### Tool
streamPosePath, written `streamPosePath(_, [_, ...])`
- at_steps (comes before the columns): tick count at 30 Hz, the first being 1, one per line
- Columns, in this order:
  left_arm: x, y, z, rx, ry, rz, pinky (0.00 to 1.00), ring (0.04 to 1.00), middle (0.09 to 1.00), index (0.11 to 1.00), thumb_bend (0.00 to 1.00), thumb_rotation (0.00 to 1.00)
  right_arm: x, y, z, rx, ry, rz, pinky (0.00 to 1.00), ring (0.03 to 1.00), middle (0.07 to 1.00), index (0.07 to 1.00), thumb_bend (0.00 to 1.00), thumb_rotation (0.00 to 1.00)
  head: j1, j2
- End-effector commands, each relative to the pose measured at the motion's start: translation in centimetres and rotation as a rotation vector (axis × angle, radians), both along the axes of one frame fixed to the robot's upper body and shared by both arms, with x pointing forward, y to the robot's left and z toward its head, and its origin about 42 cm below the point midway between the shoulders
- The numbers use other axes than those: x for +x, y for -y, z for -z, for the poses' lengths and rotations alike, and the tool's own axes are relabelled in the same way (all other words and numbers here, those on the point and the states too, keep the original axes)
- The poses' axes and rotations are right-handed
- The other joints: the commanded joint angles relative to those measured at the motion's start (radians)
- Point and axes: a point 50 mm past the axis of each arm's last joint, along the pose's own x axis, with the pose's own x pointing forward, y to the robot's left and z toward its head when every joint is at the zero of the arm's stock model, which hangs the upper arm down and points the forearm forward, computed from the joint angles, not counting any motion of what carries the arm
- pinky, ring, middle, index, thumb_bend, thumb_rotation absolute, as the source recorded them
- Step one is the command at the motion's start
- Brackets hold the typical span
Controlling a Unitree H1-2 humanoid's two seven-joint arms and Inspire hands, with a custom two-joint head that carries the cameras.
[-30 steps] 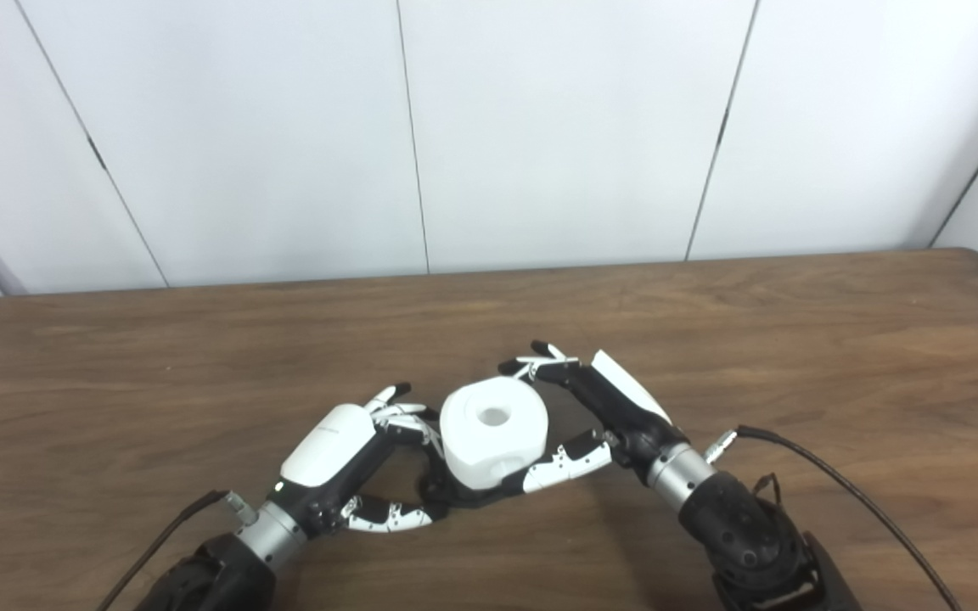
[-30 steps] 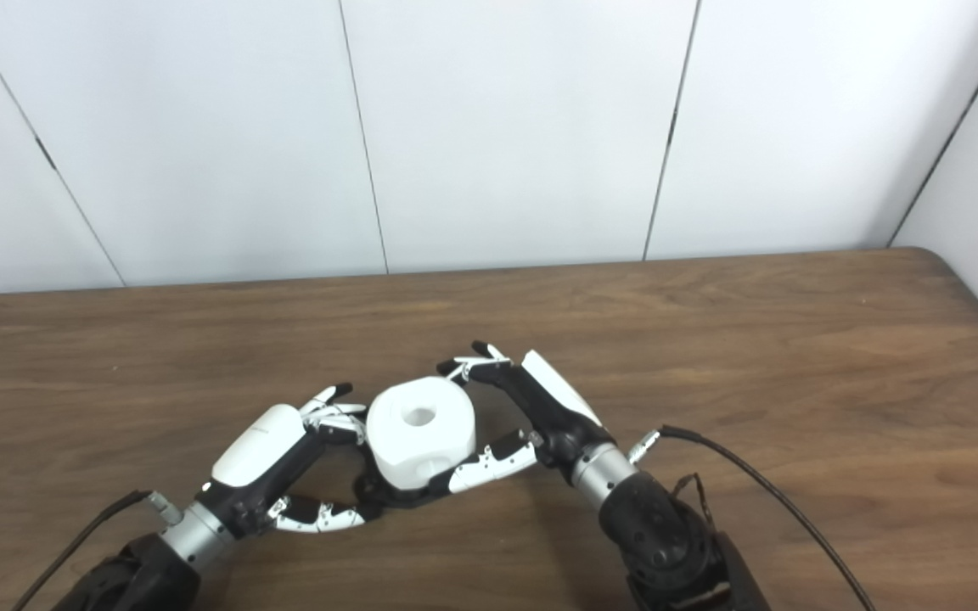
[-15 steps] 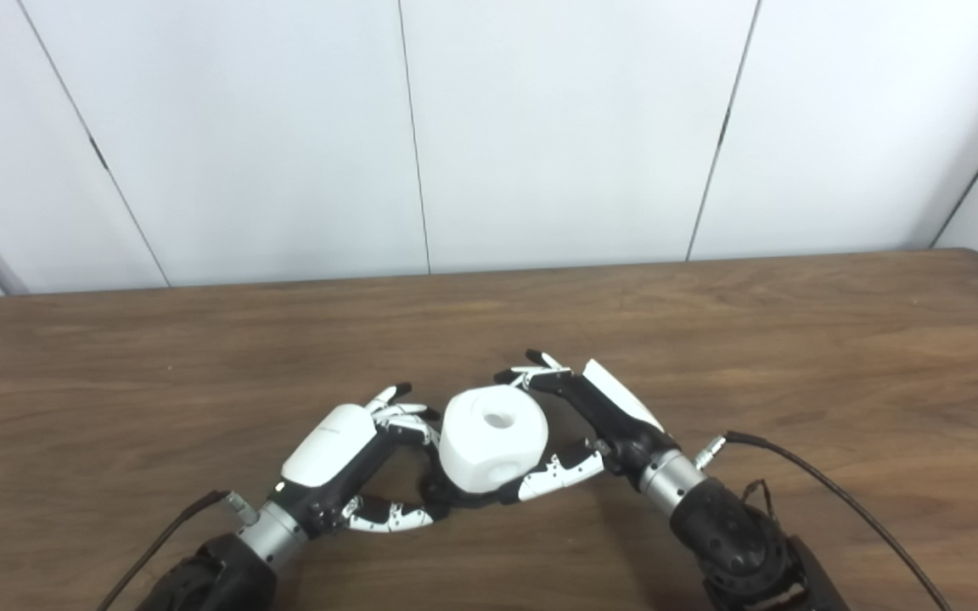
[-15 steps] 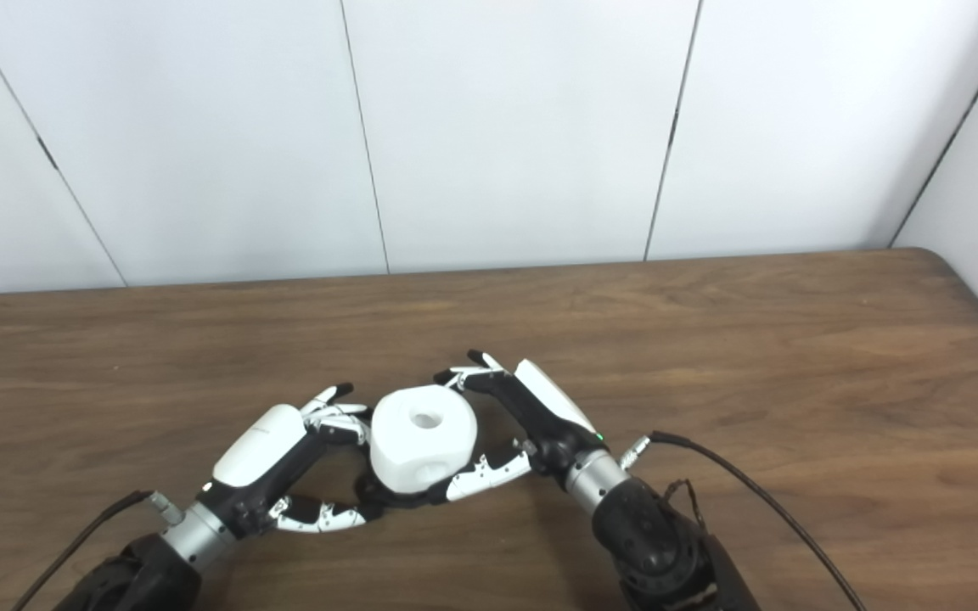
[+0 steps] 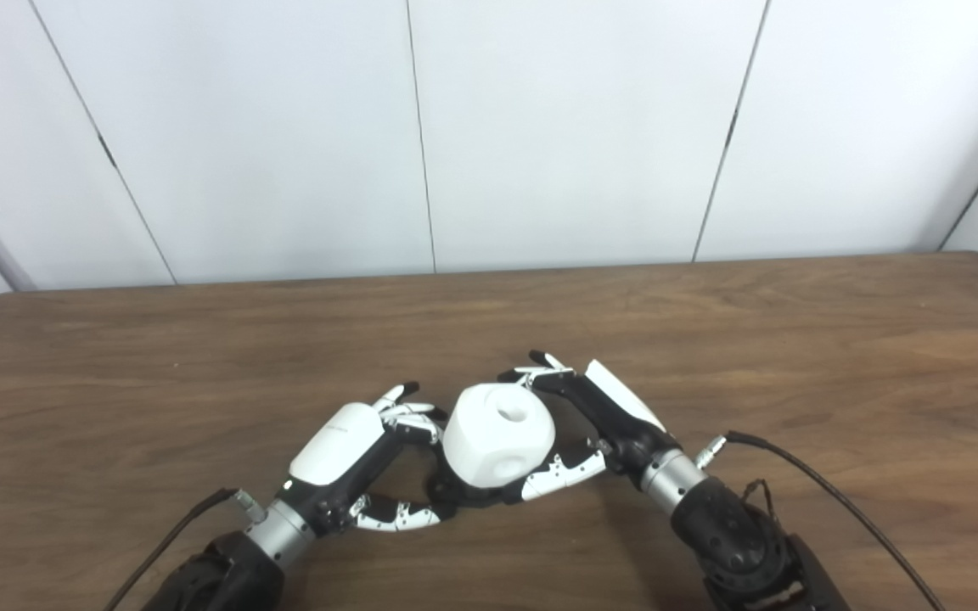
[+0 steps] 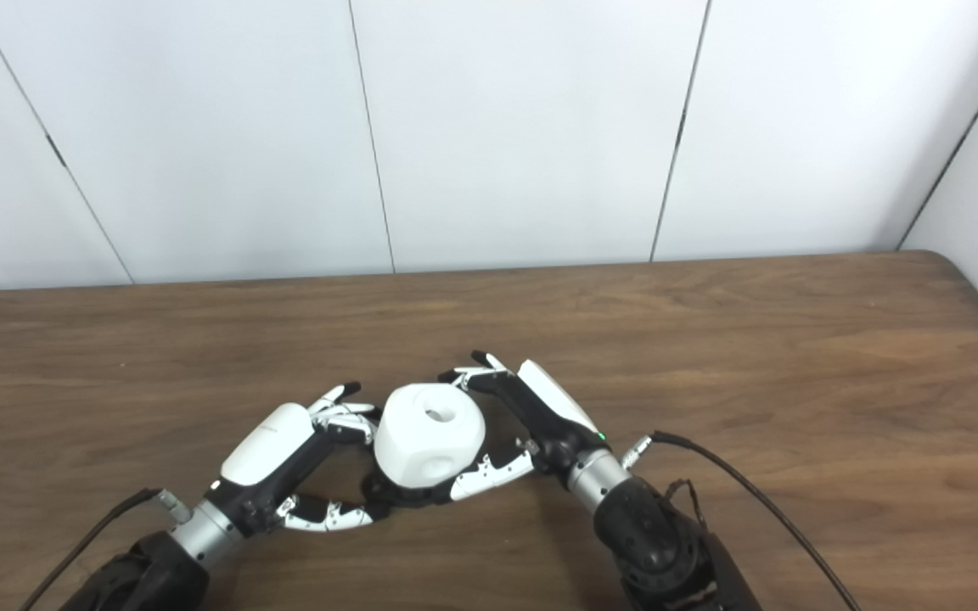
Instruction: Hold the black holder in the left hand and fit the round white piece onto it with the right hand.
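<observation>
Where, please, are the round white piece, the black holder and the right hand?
round white piece (image 5: 496,434), left eye view, front face.
black holder (image 5: 446,490), left eye view, visible base edge.
right hand (image 6: 540,416), right eye view, palm.

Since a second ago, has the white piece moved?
Yes. The round white piece has tipped, its hole now facing farther away.

Open table (image 5: 795,339) surrounds both hands (image 5: 345,441); cable (image 5: 829,501) possibly trails right.
</observation>
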Motion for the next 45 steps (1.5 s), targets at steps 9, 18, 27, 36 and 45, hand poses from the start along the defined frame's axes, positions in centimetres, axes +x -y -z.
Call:
streamPosePath(9, [0.1,0.8,-0.5,0.033,0.031,0.018,1.00,0.829,0.647,0.482,0.52,0.05,0.8,0.0,-3.8,-0.015,0.133,-0.037,1.00,0.989,0.830,0.483,0.52,0.15,0.004,0.003])
streamPosePath(18, [0.2,1.1,-0.7,0.032,0.036,0.016,1.00,0.828,0.651,0.482,0.52,0.05,0.4,0.5,-4.4,-0.065,0.144,-0.055,1.00,0.983,0.852,0.494,0.52,0.16,0.008,0.014])
streamPosePath(27, [0.2,1.2,-1.0,0.033,0.044,0.009,1.00,0.828,0.649,0.482,0.52,0.05,0.4,0.6,-4.9,-0.085,0.153,-0.061,1.00,0.984,0.863,0.672,0.94,0.26,0.008,0.019])
streamPosePath(36, [0.1,1.3,-1.2,0.028,0.046,0.007,1.00,0.831,0.647,0.482,0.52,0.05,0.2,0.5,-4.4,-0.090,0.148,-0.065,1.00,0.994,0.875,0.673,0.94,0.28,0.013,0.021])
streamPosePath(45, [0.0,1.3,-1.6,0.026,0.049,0.002,1.00,0.830,0.648,0.482,0.52,0.05,0.2,0.4,-4.3,-0.077,0.152,-0.069,1.00,1.000,0.885,0.676,0.94,0.28,0.011,0.024])
